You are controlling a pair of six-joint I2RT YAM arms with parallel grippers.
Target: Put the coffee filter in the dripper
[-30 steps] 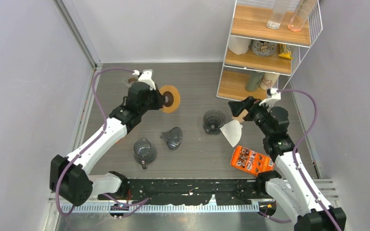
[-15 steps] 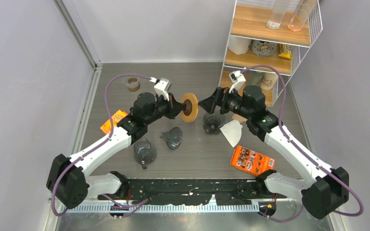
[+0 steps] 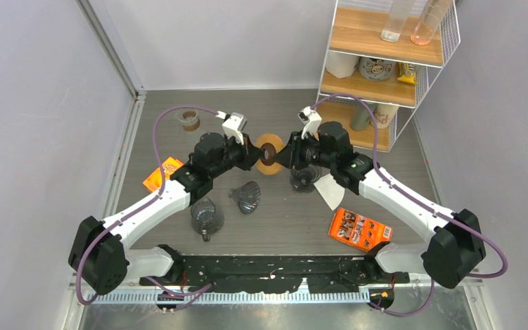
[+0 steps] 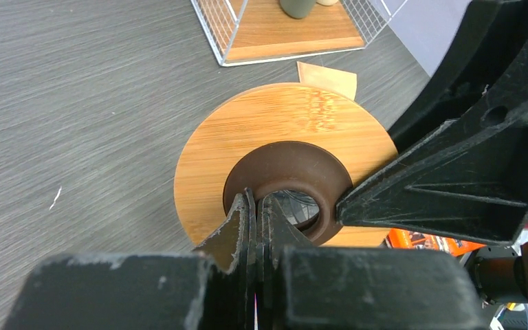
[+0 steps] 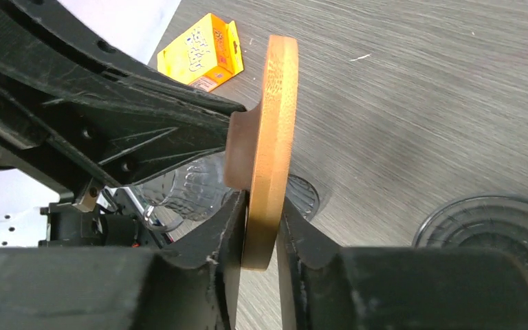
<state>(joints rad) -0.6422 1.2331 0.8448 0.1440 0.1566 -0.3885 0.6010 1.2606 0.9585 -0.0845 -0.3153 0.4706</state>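
Observations run left to right, and every position is given against the wooden ring [image 3: 270, 152], which hangs on edge above the tabletop [image 3: 275, 113].

Well to the ring's left, an orange box [image 3: 159, 174] lies flat. It plays no part in the task.

Just left of the ring is my left tool [image 4: 256, 206]. Its fingers are pinched together on the thin wall of the ring's brown inner collar. That hold keeps the disc upright with its rim exposed.

Below and left of the ring, one dark ribbed cone lies tipped over.

On the ring's right, my right tool [image 5: 261, 220] is clamped across the wooden edge, one finger on each flat face. Both arms grip the same part, which I judge to be a handover in hand.

Just below and right of the ring stands the dripper [image 3: 304, 173], unloaded. The coffee filter [image 3: 331, 189] lies flat further right, touching or nearly touching the dripper. Neither tool holds it.

Risk: if both grips pull at once they could twist the ring, so one must let go first.
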